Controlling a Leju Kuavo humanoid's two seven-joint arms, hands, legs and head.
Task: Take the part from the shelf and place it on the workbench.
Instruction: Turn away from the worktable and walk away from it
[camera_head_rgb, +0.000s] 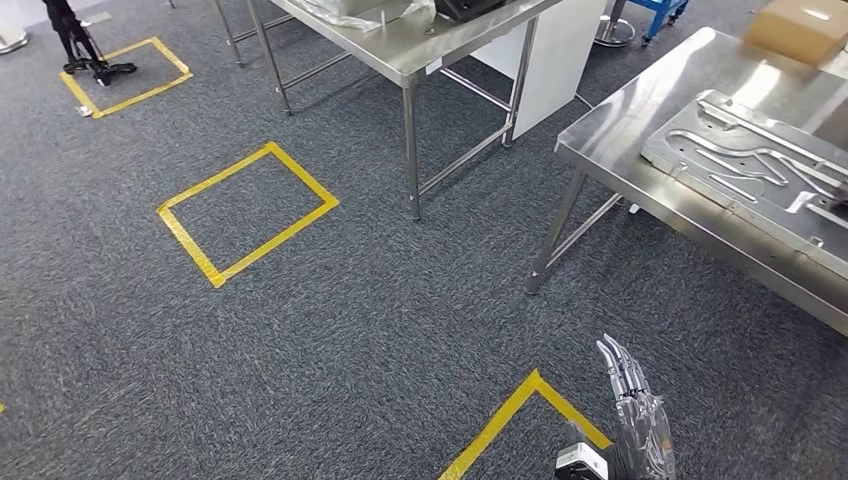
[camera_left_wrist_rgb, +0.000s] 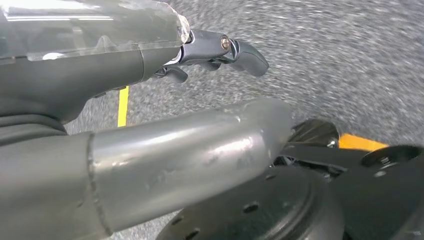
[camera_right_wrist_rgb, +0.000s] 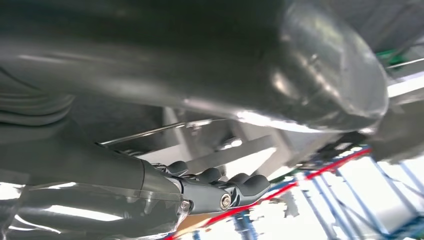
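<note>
Grey stamped metal part (camera_head_rgb: 760, 165) lay flat on the shiny steel surface (camera_head_rgb: 640, 120). Right hand (camera_head_rgb: 635, 415) hung beside it, fingers straight, holding nothing (left hand (camera_left_wrist_rgb: 220, 50) open, also empty). Placing looked done; stepping back seemed next.

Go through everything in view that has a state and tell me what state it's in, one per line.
Right hand: fingers straight and apart, holding nothing.
Left hand: fingers extended, holding nothing.
Metal part: lying flat on the near steel workbench.
Cardboard box: closed, resting at that bench's far end.
Far steel table: standing upright, things lying on top.
</note>
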